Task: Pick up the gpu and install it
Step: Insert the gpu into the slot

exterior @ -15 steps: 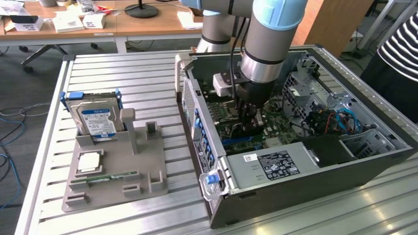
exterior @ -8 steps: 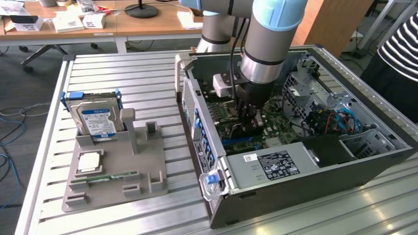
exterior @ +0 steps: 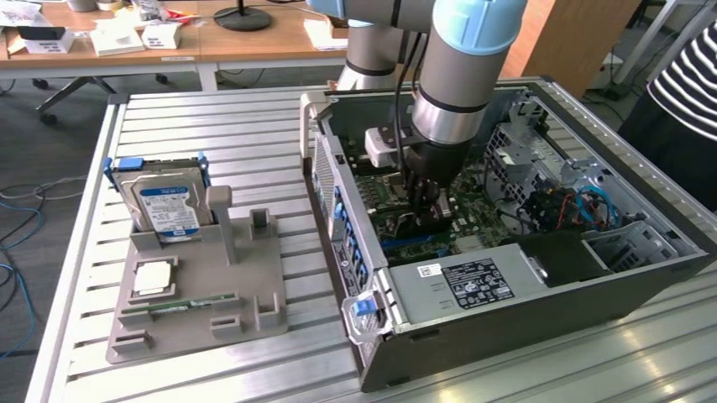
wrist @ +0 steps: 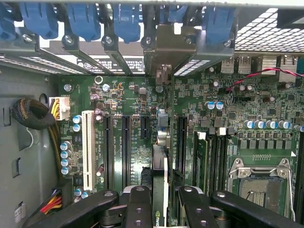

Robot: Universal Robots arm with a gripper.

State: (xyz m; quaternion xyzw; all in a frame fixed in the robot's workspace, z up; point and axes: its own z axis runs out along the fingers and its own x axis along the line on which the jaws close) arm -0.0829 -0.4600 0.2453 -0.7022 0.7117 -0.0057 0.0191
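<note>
- The gpu point(wrist: 160, 171) stands on edge between the two black fingers point(wrist: 137, 209) of the gripper point(wrist: 161, 209), seen end-on in the wrist view as a thin card running toward the back wall of the case.
- The gripper is partly closed, its fingers pressed against either face of the card, so it has hold of the gpu.
- The card sits down over the green motherboard point(wrist: 137, 142), in line with the row of long black slots point(wrist: 126, 147); whether its edge is seated in a slot I cannot tell.
- Its metal bracket end point(wrist: 164, 47) lies up against the rear openings of the case, beside the blue clips point(wrist: 128, 21).
- In the exterior view, the gripper point(exterior: 426, 210) reaches straight down into the open computer case point(exterior: 627, 277), which lies on its side on the slatted metal table point(exterior: 224, 117).
- A grey power supply box point(exterior: 471, 281) with a label sits in the near part of the case, just beside the gripper.
- Blue and red cables point(exterior: 583, 206) lie toward the exterior view's right inside the case.
- On the exterior view's left, well apart from the case, a grey holder tray point(exterior: 196, 319) stands on the table.
- A hard drive point(exterior: 166, 208) with a blue label stands upright in the tray, and a slim green memory stick point(exterior: 180, 306) stands on its long edge in it.
</note>
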